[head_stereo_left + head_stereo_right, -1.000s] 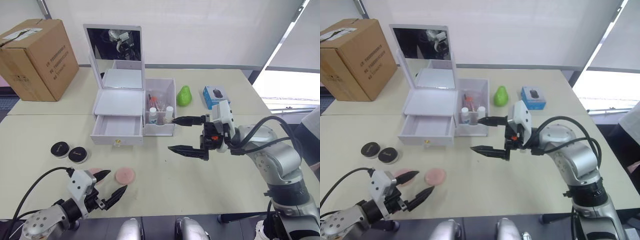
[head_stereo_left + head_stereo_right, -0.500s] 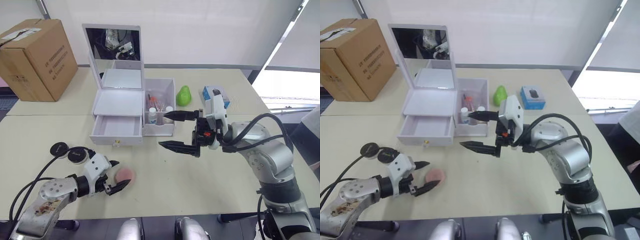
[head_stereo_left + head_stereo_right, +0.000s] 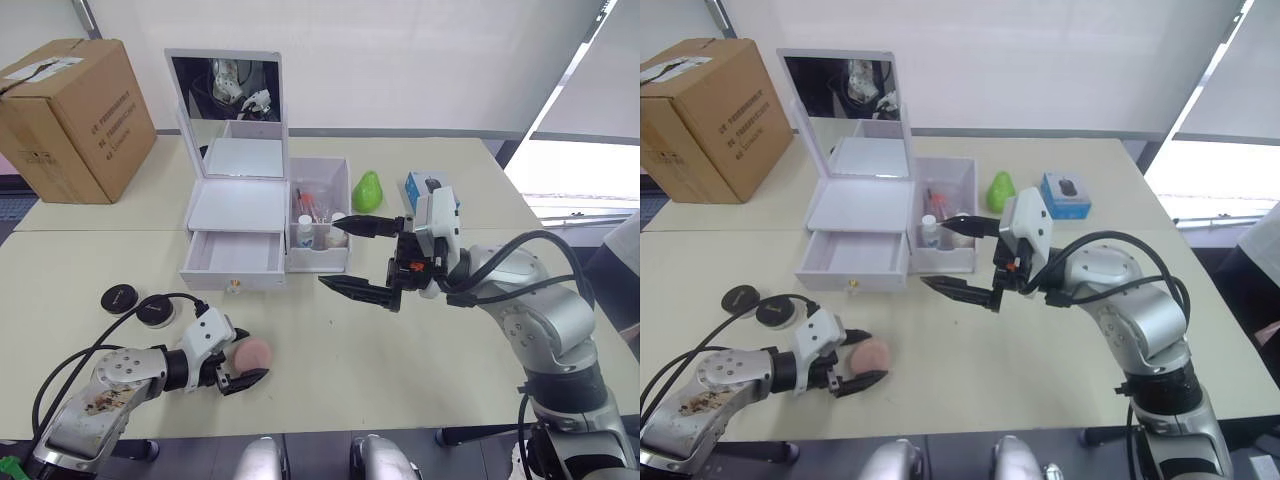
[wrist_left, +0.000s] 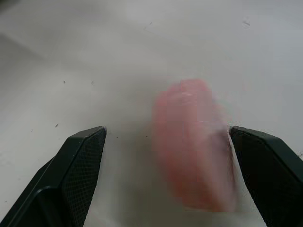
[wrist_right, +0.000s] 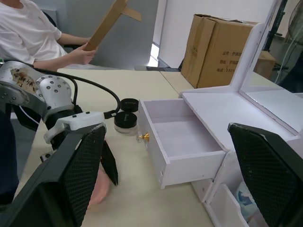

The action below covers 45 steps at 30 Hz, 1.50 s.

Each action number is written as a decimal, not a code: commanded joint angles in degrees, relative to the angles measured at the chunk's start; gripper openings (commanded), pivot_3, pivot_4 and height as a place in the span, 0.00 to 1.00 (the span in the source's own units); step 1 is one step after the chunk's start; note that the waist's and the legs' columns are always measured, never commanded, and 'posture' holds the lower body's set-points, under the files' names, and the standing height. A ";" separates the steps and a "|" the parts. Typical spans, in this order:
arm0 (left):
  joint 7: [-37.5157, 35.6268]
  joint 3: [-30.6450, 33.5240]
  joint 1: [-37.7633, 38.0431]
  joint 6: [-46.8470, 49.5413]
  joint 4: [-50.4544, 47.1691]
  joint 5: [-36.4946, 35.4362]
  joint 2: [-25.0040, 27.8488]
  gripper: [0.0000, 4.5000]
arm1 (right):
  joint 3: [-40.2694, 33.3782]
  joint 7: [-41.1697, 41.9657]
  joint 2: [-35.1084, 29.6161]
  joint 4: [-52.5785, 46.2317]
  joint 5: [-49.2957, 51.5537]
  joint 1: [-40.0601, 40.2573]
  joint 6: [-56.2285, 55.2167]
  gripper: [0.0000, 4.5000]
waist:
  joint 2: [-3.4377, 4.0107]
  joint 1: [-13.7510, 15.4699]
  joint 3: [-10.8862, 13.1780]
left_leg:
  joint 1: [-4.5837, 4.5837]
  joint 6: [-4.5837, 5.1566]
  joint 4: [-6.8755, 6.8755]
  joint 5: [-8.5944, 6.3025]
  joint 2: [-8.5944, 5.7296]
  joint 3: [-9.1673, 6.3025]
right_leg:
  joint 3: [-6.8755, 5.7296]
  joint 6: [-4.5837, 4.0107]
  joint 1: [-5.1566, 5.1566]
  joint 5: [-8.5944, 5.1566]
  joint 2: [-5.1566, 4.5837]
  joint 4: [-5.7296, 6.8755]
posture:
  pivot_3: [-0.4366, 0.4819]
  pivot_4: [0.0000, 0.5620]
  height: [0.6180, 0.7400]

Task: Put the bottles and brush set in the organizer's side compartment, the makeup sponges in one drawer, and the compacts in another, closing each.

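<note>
- Now your left hand (image 3: 237,368) lies low on the desk (image 3: 420,340), fingers spread around the pink makeup sponge (image 3: 252,353).
- Your right hand (image 3: 350,256) hovers wide open, just beside the organizer (image 3: 265,215), whose upper drawer (image 3: 235,258) stands open.

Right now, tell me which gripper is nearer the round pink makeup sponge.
Left. The left gripper straddles the pink sponge on the table; the right gripper hovers open beside the organizer.

Two compacts (image 3: 137,304), two sponges (image 3: 250,354)
</note>
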 commanded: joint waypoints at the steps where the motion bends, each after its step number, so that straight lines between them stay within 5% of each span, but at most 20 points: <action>1: 0.01 2.73 -1.10 1.26 -2.21 -3.37 -0.93 0.99 | -1.44 -0.31 -0.39 -1.63 0.30 -0.09 -0.06 1.00 | -0.01 -0.01 0.00 | -0.02 0.00 0.00 0.00 0.00 0.00 | 0.00 0.00 0.01 0.00 0.00 0.01 | 0.48 0.27 1.00; 20: -0.46 0.40 1.40 -0.92 -0.22 2.64 2.39 0.99 | -1.75 -1.19 -0.03 -0.61 0.32 -1.40 -0.30 1.00 | 0.02 -0.11 0.00 | 0.00 0.01 0.00 0.00 0.00 -0.01 | 0.02 0.00 0.01 0.00 0.04 0.00 | 0.48 0.27 1.00; 26: -0.48 0.32 1.56 -1.82 0.06 3.14 2.22 0.68 | -1.71 -1.28 -0.04 -0.47 0.22 -1.38 -0.37 1.00 | 0.02 -0.13 -0.01 | 0.01 0.01 0.00 0.00 0.01 -0.01 | 0.03 0.00 0.01 0.00 0.03 0.00 | 0.48 0.27 1.00; 30: -0.75 1.44 1.70 -1.55 -0.53 2.31 2.43 0.65 | -1.72 -1.30 -0.02 -0.30 0.16 -1.37 -0.43 1.00 | 0.02 -0.15 -0.01 | 0.01 0.01 0.00 0.00 0.01 0.00 | 0.03 0.01 0.01 0.00 0.03 0.00 | 0.48 0.27 1.00; 36: -4.03 9.95 1.88 -0.98 -3.68 -4.99 3.59 0.65 | -1.48 -1.27 0.22 0.22 -0.30 -1.50 -0.70 1.00 | 0.01 -0.13 0.00 | -0.03 0.01 0.00 0.00 0.02 0.00 | 0.01 0.00 -0.02 0.01 0.03 0.01 | 0.48 0.27 1.00; 45: -18.63 25.86 2.30 4.45 -5.23 -17.01 16.35 0.65 | -0.51 0.43 1.33 2.29 -1.47 -2.13 -2.17 1.00 | 0.06 -0.12 0.06 | 0.02 0.01 0.00 0.00 0.02 0.02 | -0.02 0.01 -0.13 -0.01 0.02 -0.02 | 0.48 0.27 1.00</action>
